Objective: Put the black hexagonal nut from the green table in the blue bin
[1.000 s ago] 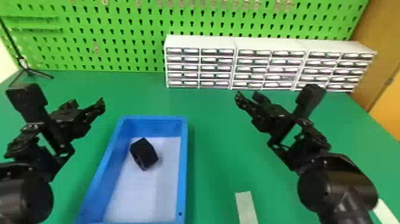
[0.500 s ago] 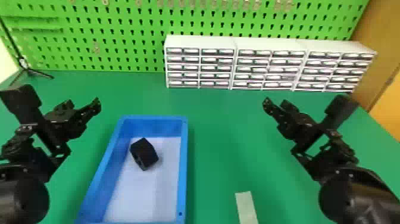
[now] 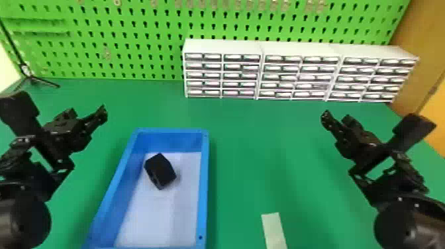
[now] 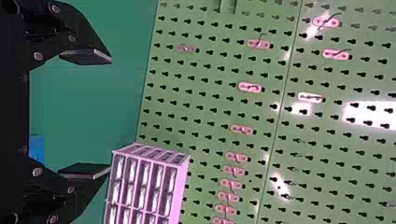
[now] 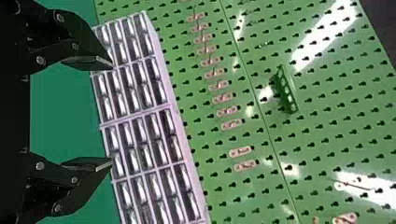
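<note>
- The black hexagonal nut (image 3: pixel 160 170) lies in the far half of the blue bin (image 3: pixel 204 185).
- Probably light, stiff, hardly fragile; opposite outer flats should grip best.
- Left gripper (image 4: pixel 110 114), right gripper (image 5: pixel 112 113): fingers spread, empty.
- No legible writing on nut or bin.

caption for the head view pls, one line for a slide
Black hexagonal nut inside the blue bin, with the left gripper and right gripper both empty
</note>
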Controlling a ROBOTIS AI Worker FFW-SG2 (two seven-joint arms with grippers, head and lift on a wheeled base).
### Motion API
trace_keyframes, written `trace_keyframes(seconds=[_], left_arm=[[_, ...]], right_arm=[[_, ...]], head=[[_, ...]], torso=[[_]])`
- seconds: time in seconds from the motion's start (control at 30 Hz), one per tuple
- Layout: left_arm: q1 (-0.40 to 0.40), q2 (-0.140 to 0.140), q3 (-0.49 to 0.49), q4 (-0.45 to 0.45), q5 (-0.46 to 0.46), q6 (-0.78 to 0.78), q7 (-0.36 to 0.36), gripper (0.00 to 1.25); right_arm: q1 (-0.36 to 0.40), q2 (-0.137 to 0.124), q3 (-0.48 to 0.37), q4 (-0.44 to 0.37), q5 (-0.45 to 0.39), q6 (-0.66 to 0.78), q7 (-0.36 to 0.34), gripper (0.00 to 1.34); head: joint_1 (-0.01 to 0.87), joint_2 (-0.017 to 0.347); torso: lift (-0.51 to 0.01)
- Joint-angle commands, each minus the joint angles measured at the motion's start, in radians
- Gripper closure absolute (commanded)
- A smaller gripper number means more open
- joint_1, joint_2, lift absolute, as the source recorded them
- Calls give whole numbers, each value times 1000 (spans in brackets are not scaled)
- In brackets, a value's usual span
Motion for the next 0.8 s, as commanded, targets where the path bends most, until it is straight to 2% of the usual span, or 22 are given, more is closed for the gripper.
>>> trace_keyframes(seconds=[0.0, 0.47, 0.77], left_arm=[[-2, 0, 6, 0, 1, -5, -1, 430], [-5, 0, 14, -2, 6, -16, 1, 430], [-4, 0, 14, -2, 6, -19, 3, 430]], right_arm=[[0, 9, -20, 0, 6, -10, 0, 529], [-4, 16, -31, 0, 8, -17, 0, 530], [-15, 12, -31, 0, 9, -17, 0, 530]], head=[[692, 8], [692, 8], [692, 8]], torso=[[-97], [-97], [-97]])
